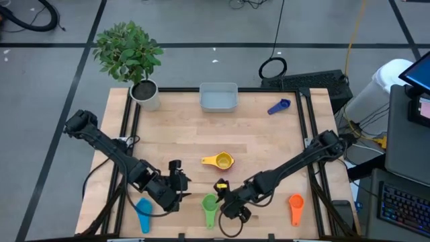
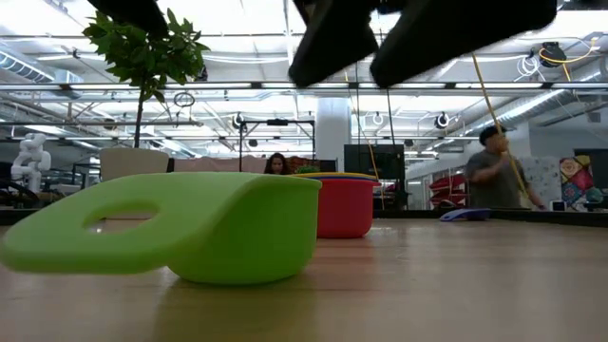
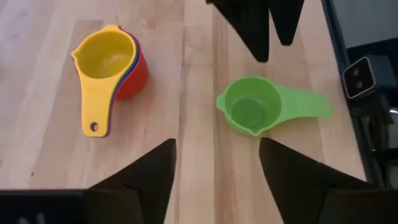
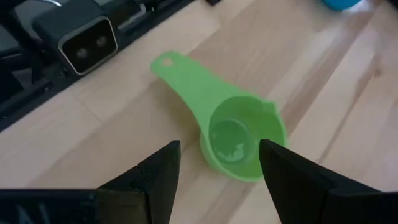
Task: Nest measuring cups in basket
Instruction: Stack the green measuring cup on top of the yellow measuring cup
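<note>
**Green cup sat near the front edge, between two open end effectors**

The green cup (image 1: pixel 210 204) lay upright on the desk (image 1: pixel 255 134) close to its near edge, handle pointing toward that edge. It looked like thin, stiff plastic: light, smooth and likely to skate if nudged, though hardly fragile. The bowl's rim or the flat handle seemed the best places to pinch.

The right end effector (image 4: pixel 219 167) hung just over the cup with its fingers apart, the bowl between them and nothing held. The left end effector (image 3: pixel 217 163) waited just left of the cup, fingers also apart and empty.

A stack with a yellow cup (image 1: pixel 219 160) on top stood mid-desk, a little beyond. The light blue cup (image 1: pixel 143 210) lay near-left, the orange cup (image 1: pixel 295 204) near-right, a dark blue cup (image 1: pixel 279 106) far right. The basket (image 1: pixel 218 98) sat at the far edge, centre, beside a plant pot (image 1: pixel 146 93).

The stack stood mid-desk, so the straight path toward the basket looked blocked; the near edge left little margin.
</note>
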`<state>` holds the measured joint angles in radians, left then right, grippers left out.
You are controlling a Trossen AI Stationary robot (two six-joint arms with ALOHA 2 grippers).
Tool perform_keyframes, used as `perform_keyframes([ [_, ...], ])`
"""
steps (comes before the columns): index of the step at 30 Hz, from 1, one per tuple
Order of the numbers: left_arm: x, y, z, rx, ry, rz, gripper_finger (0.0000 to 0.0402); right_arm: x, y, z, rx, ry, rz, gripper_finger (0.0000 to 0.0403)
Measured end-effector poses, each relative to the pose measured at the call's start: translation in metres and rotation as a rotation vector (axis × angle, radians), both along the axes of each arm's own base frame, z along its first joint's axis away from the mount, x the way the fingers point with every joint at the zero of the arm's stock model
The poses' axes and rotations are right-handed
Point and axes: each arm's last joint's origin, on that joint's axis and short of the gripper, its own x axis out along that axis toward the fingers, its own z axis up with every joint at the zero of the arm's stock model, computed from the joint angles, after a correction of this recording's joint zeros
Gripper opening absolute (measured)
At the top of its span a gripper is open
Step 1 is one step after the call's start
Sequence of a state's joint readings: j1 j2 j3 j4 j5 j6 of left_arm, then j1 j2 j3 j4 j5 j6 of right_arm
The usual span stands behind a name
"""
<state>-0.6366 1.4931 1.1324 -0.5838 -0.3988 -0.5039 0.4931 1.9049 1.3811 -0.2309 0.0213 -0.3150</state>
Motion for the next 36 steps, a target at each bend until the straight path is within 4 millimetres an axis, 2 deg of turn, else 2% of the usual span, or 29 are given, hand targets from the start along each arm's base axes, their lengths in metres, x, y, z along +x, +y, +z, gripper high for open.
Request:
perform_keyframes([
  [5, 0.01, -0.006, -0.018, 0.013, 0.055, -0.041, 0.0265, 0.004, 0.002, -0.009, 0.012, 0.001, -0.014, 0.0212],
  [10, 0.018, -0.019, -0.041, 0.029, 0.098, -0.097, 0.0264, 0.006, 0.003, -0.007, 0.037, -0.01, -0.034, 0.0212],
  [14, 0.024, -0.024, -0.045, 0.005, 0.068, -0.109, 0.025, 0.004, 0.001, -0.011, 0.035, 0.007, -0.044, 0.0212],
  [19, 0.029, -0.029, -0.041, -0.057, 0.013, -0.125, 0.0232, 0.003, -0.006, -0.019, 0.043, 0.036, -0.08, 0.0212],
  [22, 0.033, -0.033, -0.046, -0.09, 0.018, -0.14, 0.0217, 0.004, -0.008, -0.019, 0.048, 0.034, -0.091, 0.0212],
  [29, 0.04, -0.041, -0.076, -0.139, 0.115, -0.136, 0.0159, 0.005, -0.012, -0.02, 0.021, 0.038, -0.115, 0.0212],
  [36, 0.05, -0.039, -0.077, -0.168, 0.067, -0.131, 0.0096, -0.001, -0.017, -0.009, -0.012, 0.041, -0.138, 0.0212],
])
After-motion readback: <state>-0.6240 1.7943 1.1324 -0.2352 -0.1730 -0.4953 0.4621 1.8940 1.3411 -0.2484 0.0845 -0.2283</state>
